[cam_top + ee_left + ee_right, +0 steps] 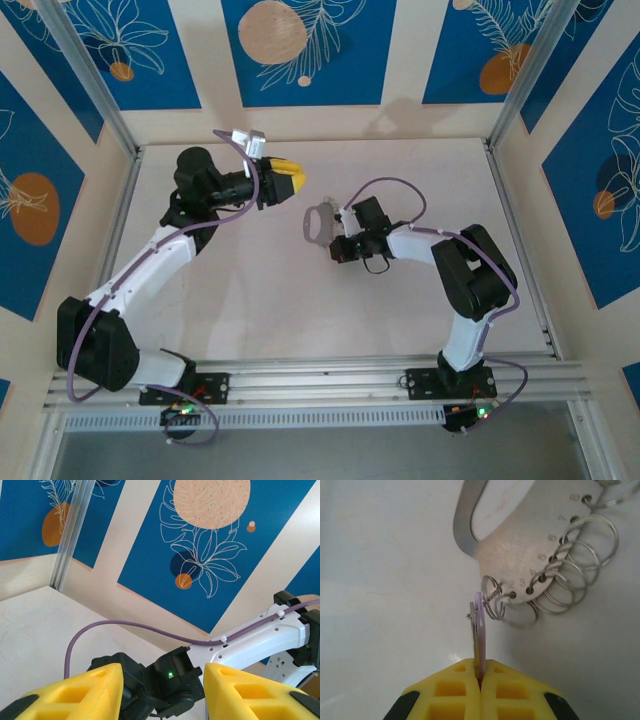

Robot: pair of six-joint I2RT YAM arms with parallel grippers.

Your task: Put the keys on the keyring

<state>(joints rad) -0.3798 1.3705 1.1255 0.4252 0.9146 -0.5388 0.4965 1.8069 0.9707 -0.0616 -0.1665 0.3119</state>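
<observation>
Keyring (520, 545) lies flat on the pale surface (250, 300), a little right of the middle, just left of the right pincer (480, 674). In the right wrist view it is a flat grey metal plate with 1 long oblong opening. A row of small holes runs along its edge, marked with numbers, and I can read 3 to 8. Each of these holes carries a thin wire split ring (590, 540), and the rings overlap one another. The smallest ring (492, 601) hangs at the near end of the row.

The key (479, 630) is tiny, silvery with a pale lilac side, and is seen edge-on. The right pincer is closed tightly on it, and the 2 yellow pads (445, 690) meet around it with no gap. The key stands out of the fingertips toward the keyring, and its free end reaches the smallest ring. It seems to touch this ring, but I cannot tell whether the ring passes through the key.

In the top view the left pincer (292, 180) is well apart from the keyring, farther and more to the left, and it points to the right. Its yellow fingers (95, 692) are partly open and hold nothing. In the left wrist view, beyond these fingers, are the white link of the right arm (250, 645) and a purple cable (125, 625).
</observation>
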